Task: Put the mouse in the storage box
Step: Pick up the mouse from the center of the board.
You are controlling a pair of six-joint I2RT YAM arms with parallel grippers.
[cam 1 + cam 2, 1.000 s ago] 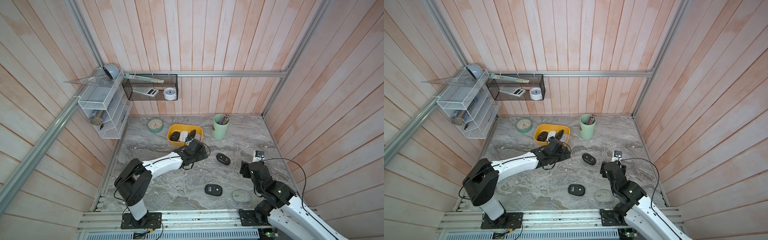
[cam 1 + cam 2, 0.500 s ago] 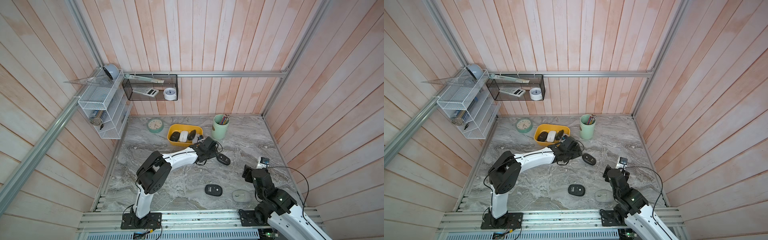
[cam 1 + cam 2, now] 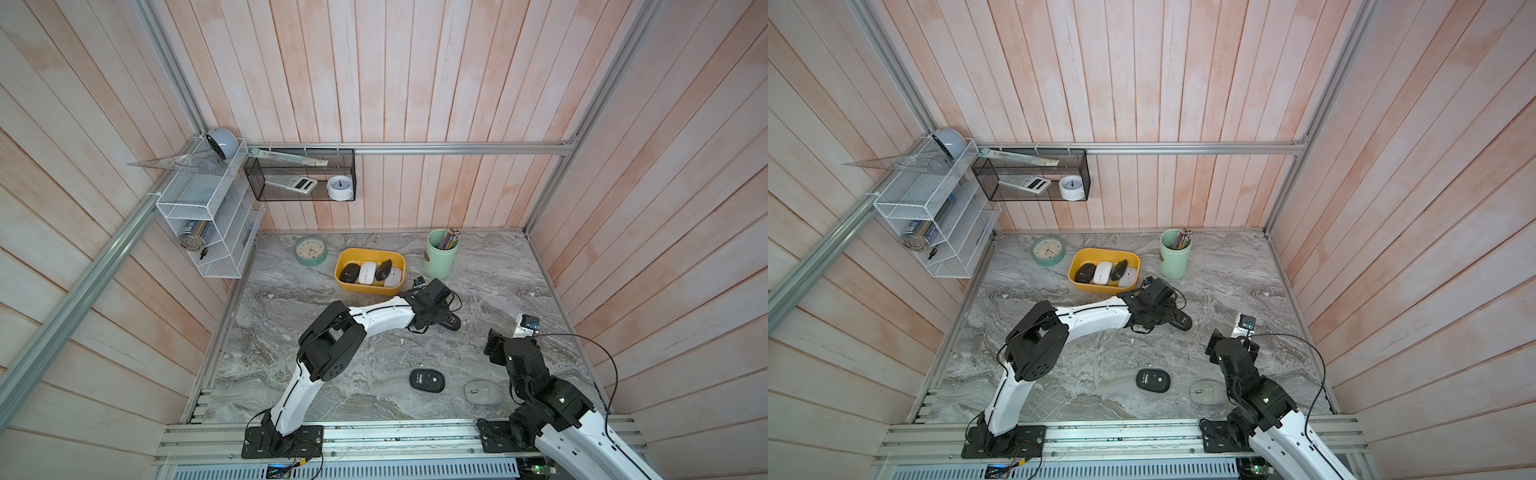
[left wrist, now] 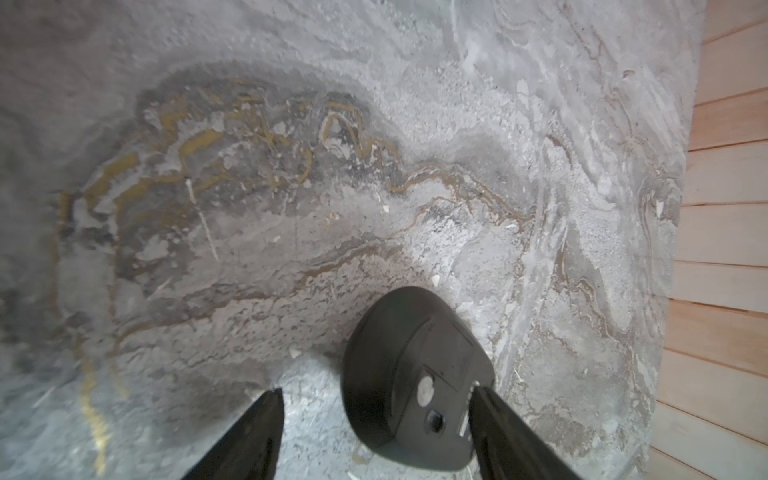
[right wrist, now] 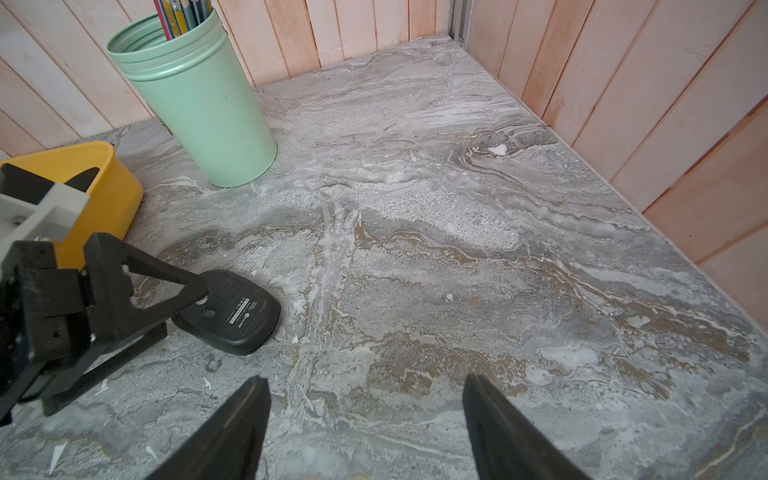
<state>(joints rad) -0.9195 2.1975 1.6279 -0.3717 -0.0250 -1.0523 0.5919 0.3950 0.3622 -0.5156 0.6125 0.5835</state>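
A black mouse (image 3: 455, 325) (image 4: 415, 374) lies belly-up on the marble table, to the right of the yellow storage box (image 3: 365, 289) (image 3: 1096, 289). My left gripper (image 3: 444, 318) (image 4: 376, 391) straddles it, open. One fingertip (image 4: 478, 395) touches the mouse's side; the other stands apart with bare table between. The right wrist view shows the same: mouse (image 5: 237, 316) and left gripper's fingers (image 5: 187, 291). The storage box holds several mice, black and white. My right gripper (image 3: 491, 343) (image 5: 365, 379) hovers open and empty near the right front.
Another black mouse (image 3: 427, 380) and a grey mouse (image 3: 483, 391) lie near the front edge. A mint-green pen cup (image 3: 441, 259) (image 5: 199, 108) stands right of the box, a green clock (image 3: 311, 250) to its left. A black mesh basket (image 3: 299, 174) and a white wire rack (image 3: 208, 216) hang on the walls.
My left arm swung right from the storage box to the black mouse, and its jaws have narrowed around it. My right arm drew back a little toward the front.
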